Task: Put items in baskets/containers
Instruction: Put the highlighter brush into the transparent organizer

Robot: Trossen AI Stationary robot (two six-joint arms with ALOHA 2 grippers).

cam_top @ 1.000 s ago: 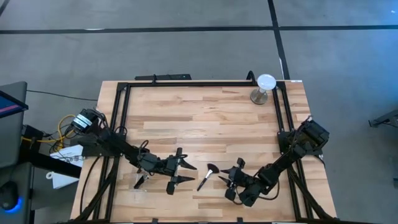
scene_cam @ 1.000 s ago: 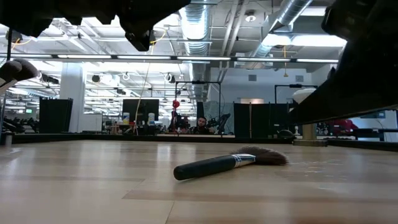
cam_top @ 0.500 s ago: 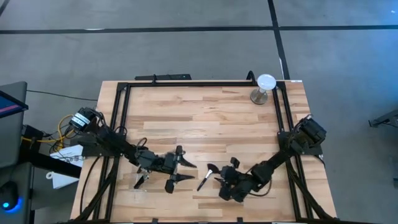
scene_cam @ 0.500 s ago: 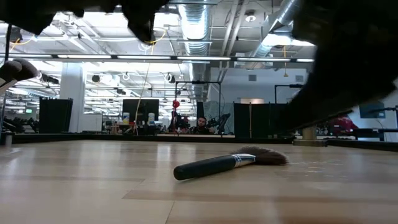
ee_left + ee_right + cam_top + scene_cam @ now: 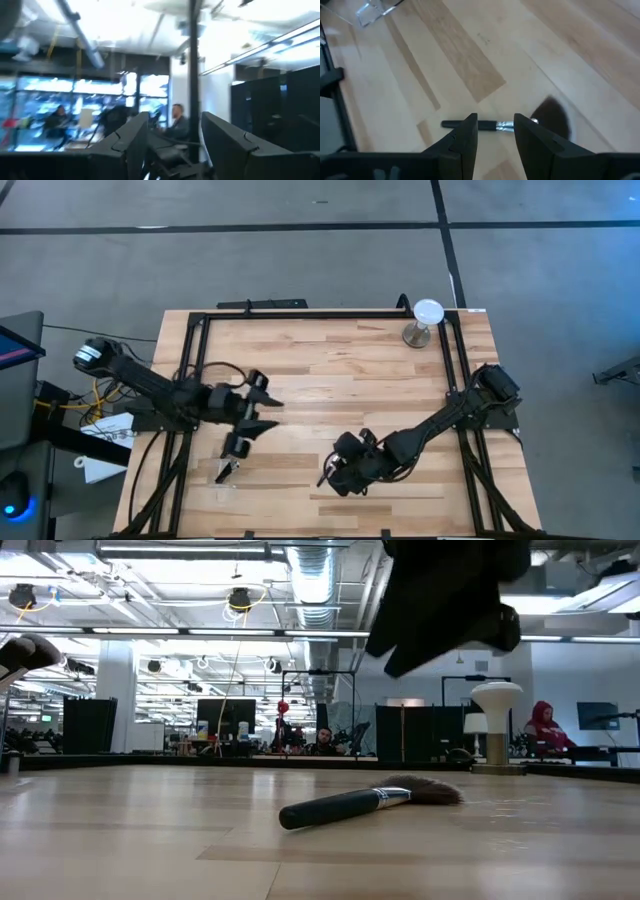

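One makeup brush (image 5: 470, 123) with a dark handle, a silver ferrule and a dark bushy head lies flat on the wood; it also shows in the low view as the brush (image 5: 360, 802). My right gripper (image 5: 495, 134) hovers open above it, a finger on each side of the ferrule end, touching nothing; from above, the right gripper (image 5: 337, 470) covers most of the brush. A corner of the clear tray (image 5: 375, 11) shows farther toward the table's left. Dark brushes (image 5: 228, 465) lie near that spot. My left gripper (image 5: 268, 410) is raised, open and empty, pointing level.
A round white disc on a metal stand (image 5: 427, 320) stands at the far right corner, also seen in the low view as the disc (image 5: 497, 725). A black frame (image 5: 300, 314) runs around the table. Bare wood lies across the middle and far part.
My left gripper has risen from low over the near part of the table, drawn back toward the left and far side, and tipped up level. My right gripper has moved toward the table's left until it stands over the brush. The brush has stayed where it was.
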